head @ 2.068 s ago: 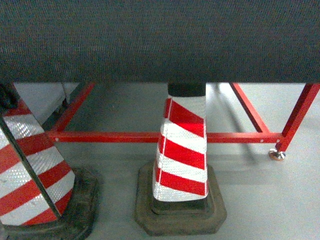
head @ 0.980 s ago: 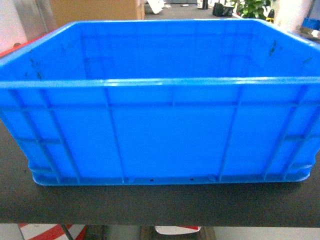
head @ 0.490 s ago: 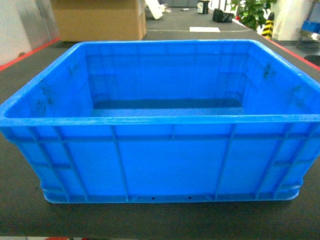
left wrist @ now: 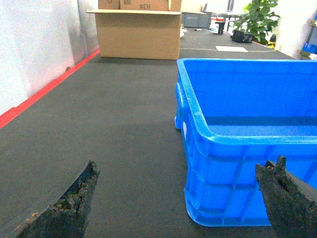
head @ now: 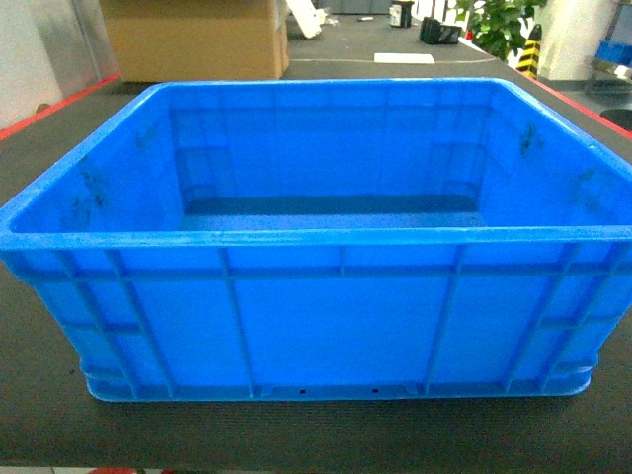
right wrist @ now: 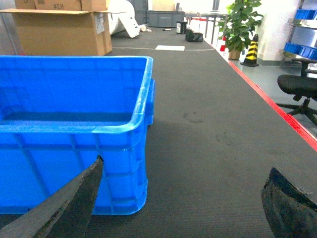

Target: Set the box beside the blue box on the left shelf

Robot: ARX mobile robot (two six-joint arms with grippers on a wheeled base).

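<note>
The box, a large bright blue plastic crate with a thick rim, ribbed sides and dark scuffs inside, stands empty on a dark mat-covered table. In the left wrist view my left gripper is open, its worn dark fingertips straddling the box's near left corner from a little in front of it. In the right wrist view my right gripper is open in front of the box's near right corner. Neither gripper shows in the head view. The left shelf and the other blue box are out of view.
A brown cardboard carton stands at the far left of the table behind the box. Red strips edge the table on the left and right. Beyond the right edge are a potted plant, a striped cone and an office chair.
The head view has risen from the striped cones and red frame under the table to the blue box on top. Over the last half second nothing has moved.
</note>
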